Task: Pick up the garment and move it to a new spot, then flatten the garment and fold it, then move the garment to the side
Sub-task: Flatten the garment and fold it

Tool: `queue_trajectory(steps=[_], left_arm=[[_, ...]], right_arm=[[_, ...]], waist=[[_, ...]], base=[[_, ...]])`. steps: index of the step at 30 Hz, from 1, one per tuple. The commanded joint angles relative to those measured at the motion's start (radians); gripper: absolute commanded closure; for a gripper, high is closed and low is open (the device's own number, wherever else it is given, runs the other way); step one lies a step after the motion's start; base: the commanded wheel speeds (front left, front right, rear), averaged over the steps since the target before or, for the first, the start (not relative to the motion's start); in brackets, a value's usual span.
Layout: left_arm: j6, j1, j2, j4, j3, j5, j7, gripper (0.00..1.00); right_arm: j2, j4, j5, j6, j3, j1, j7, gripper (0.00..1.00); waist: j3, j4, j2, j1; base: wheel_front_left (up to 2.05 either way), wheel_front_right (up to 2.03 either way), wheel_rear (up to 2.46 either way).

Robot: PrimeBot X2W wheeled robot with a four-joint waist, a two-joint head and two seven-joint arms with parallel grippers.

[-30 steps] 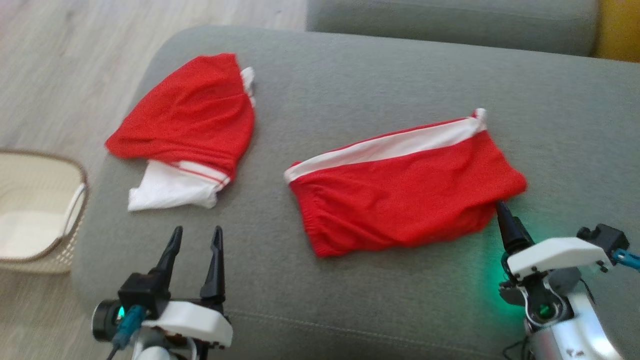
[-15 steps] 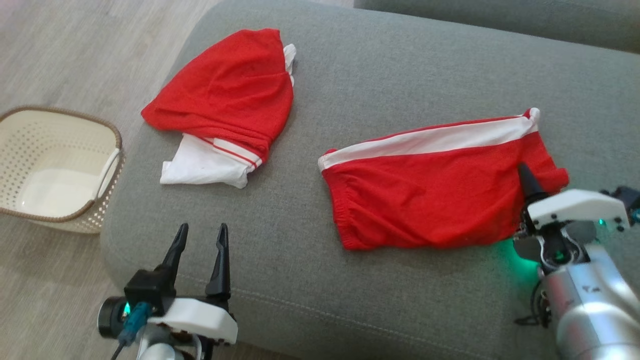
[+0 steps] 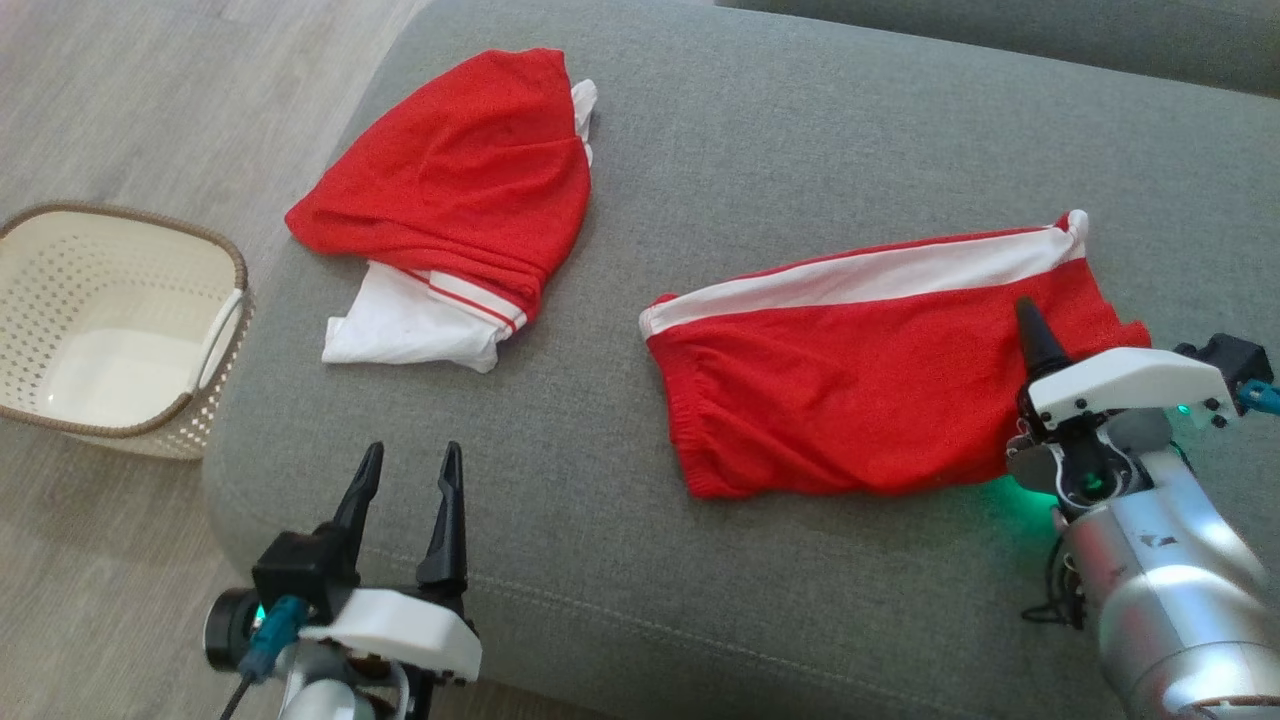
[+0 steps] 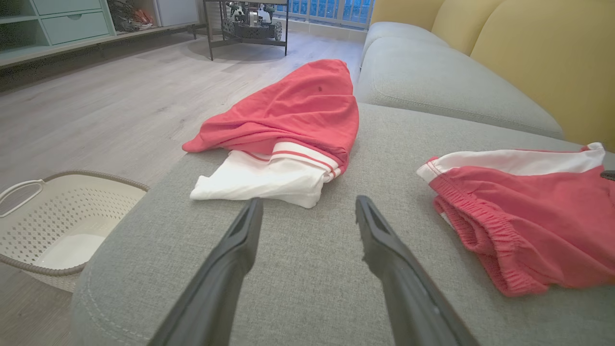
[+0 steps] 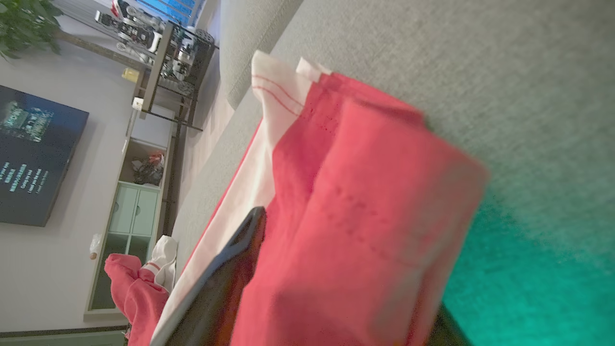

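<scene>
Basket [image 3: 238, 272] on floor, far left. Spare red-and-white garment [image 3: 460, 190] lies far-left on sofa [image 3: 800, 120]. Left hand [image 3: 412, 452] released, empty, hovering over near edge. Red shorts [image 3: 850, 400] lie folded, right of centre. Right hand [image 3: 1030, 325] spread, straddling their right edge, not clenched. Judged light, limp, slippery: pinch all layers at hem.

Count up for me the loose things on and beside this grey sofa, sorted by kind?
Red-and-white garments: 2 (folded shorts, crumpled garment)
Cream perforated basket: 1
Total: 3
</scene>
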Motion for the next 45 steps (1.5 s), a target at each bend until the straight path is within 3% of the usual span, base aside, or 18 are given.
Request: queue_trajectory(steps=[1,11,16,21,25,29,37,45], left_arm=[[0.006,-0.046,-0.002,-0.024,0.029,0.000,-0.012,0.00],[0.010,-0.036,-0.002,-0.018,0.036,0.007,-0.012,0.00],[0.014,-0.022,-0.002,-0.021,0.046,0.010,-0.012,0.00],[0.013,-0.015,-0.002,-0.025,0.052,0.010,-0.012,0.00],[0.014,-0.011,-0.002,-0.013,0.051,0.020,-0.012,0.00],[0.013,-0.011,-0.002,-0.004,0.049,0.020,-0.012,0.00],[0.010,-0.013,-0.002,-0.002,0.045,0.009,-0.012,0.00],[0.005,-0.003,-0.002,0.001,0.037,0.011,-0.012,0.00]], right_arm=[[0.046,0.013,-0.010,0.000,0.029,0.003,-0.023,1.00],[0.043,-0.016,0.003,0.000,0.006,0.034,-0.170,1.00],[0.027,-0.042,-0.024,0.000,-0.062,0.064,-0.208,1.00],[-0.009,-0.121,-0.191,0.000,-0.278,0.150,-0.209,1.00],[0.025,-0.167,-0.383,0.000,-0.478,0.208,-0.210,1.00],[0.045,-0.180,-0.505,0.000,-0.559,0.202,-0.210,1.00],[0.046,-0.188,-0.597,0.000,-0.477,0.162,-0.210,1.00],[0.046,-0.288,-0.614,0.000,-0.268,0.187,-0.210,1.00]], waist=[[-0.004,-0.005,0.0000,0.0000],[-0.051,-0.061,0.0000,0.0000],[-0.075,-0.105,0.0000,0.0000],[-0.086,-0.143,0.0000,0.0000],[-0.100,-0.159,0.0000,0.0000],[-0.112,-0.169,0.0000,0.0000],[-0.135,-0.169,0.0000,0.0000],[-0.161,-0.156,0.0000,0.0000]], base=[[0.00,0.00,0.00],[0.00,0.00,0.00],[0.00,0.00,0.00],[0.00,0.00,0.00],[0.00,0.00,0.00],[0.00,0.00,0.00],[0.00,0.00,0.00],[0.00,0.00,0.00]])
